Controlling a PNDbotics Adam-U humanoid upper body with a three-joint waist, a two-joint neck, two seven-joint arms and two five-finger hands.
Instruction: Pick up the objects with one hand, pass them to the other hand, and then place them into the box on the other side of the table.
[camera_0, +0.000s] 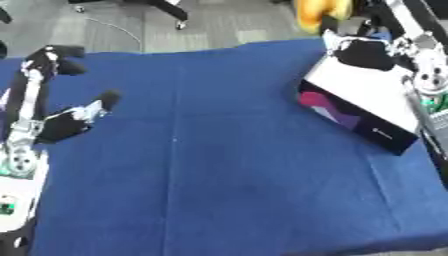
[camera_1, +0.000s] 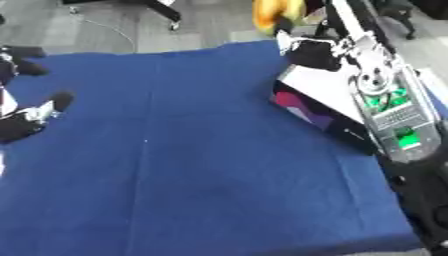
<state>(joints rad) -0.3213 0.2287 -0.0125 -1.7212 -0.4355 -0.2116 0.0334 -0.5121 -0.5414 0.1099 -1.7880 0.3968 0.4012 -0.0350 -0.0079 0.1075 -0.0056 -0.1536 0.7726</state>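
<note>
**Right hand moving over the box, blue table otherwise bare**

So the room had grey carpet tile and the whole work surface was a blue cloth-covered table (camera_0: 236, 165), creased down the middle. The box (camera_0: 359, 92), white on top with dark sides and a pink-purple print, sat at the far right corner of the cloth. The right hand (camera_1: 315, 54) hung right over the far end of that box, a dark lump against the white; I honestly couldn't tell whether its fingers were curled or straight. Something yellow-orange (camera_1: 278, 14) was held in the right hand, too fuzzy to name. I couldn't see anything inside the box, and no loose objects lay on the cloth.

Well away from the box, at the opposite edge, the left hand (camera_0: 74, 120) moved through the air with fingers relaxed and open, holding nothing.

My read: this was the placing step at the box. Next move would need a fresh object for the left hand to pick.
</note>
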